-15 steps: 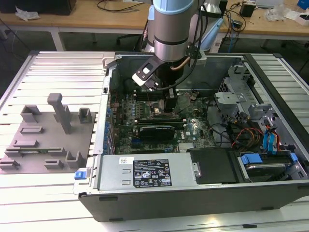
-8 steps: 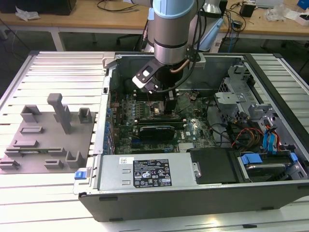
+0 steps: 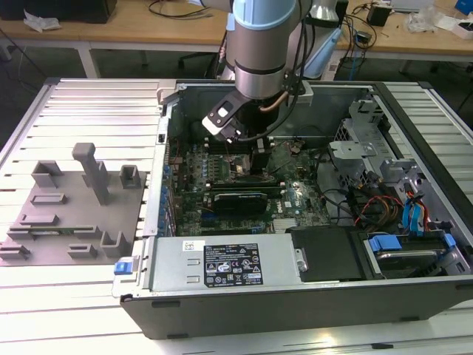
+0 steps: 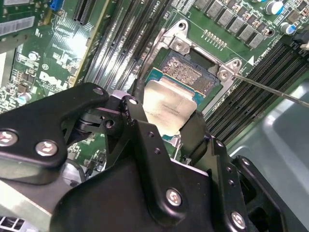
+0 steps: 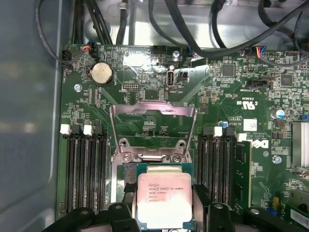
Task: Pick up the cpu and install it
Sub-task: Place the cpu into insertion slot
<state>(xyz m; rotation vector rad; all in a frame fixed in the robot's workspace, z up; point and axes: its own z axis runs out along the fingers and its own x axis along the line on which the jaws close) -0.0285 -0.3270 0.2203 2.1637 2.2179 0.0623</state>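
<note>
Second wrist view shows the cpu (image 4: 169, 107) caught between my fingers (image 4: 137, 126), the claw (image 4: 161, 115) narrowed onto two opposite edges and holding it. The open socket (image 4: 187, 72) lies just ahead of my fingertips, its bare contact field showing past the chip's far edge, so the chip hangs partly over its seat. It is square, with a silver-grey lid, faint print and a thin green rim. The load frame (image 5: 152, 108) stands raised beyond.
</note>
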